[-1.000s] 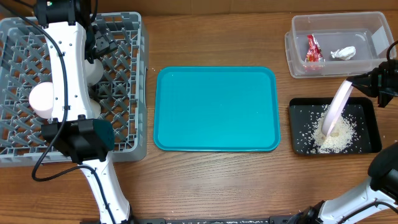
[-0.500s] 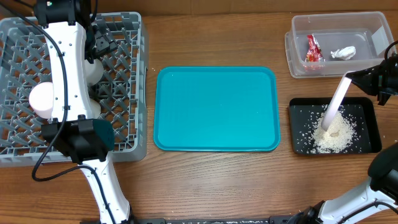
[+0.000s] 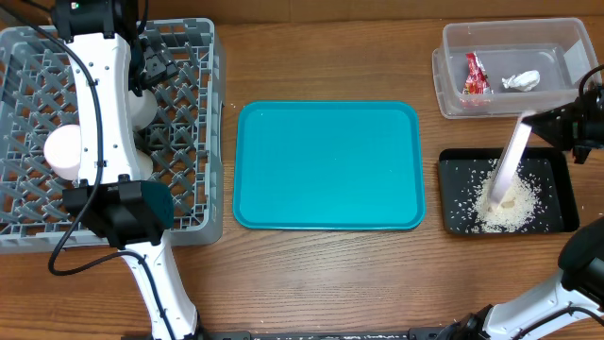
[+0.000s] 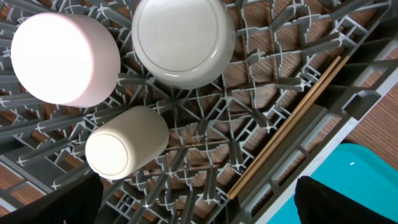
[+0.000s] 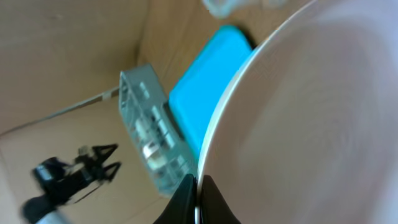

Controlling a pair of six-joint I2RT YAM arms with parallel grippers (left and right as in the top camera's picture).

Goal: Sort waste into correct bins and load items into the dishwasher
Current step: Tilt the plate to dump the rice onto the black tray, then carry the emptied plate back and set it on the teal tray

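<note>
Overhead: the right hand (image 3: 540,121) is clenched on the top rim of the large white plate (image 3: 510,165). It holds the plate almost on edge, with the low rim over the rice scraps (image 3: 505,210) heaped in the black tray (image 3: 444,194) at the table's 4 o'clock. The forearm reaches in level from 3 o'clock.

A thin pinch on so steep a plate could slip, dropping it into the heap and scattering grains onto the table. Clinging grains could also fall on the teal tray (image 3: 326,165) during the carry.

At 9 o'clock the left hand (image 3: 156,62) hangs released and empty over the grey dish rack (image 3: 206,194), above two bowls, a cup (image 4: 124,149) and chopsticks (image 4: 292,118). There it may block the plate's way in.

The red wrapper (image 3: 475,74) and tissue (image 3: 521,80) lie in the clear tub (image 3: 453,99) at 2 o'clock.
</note>
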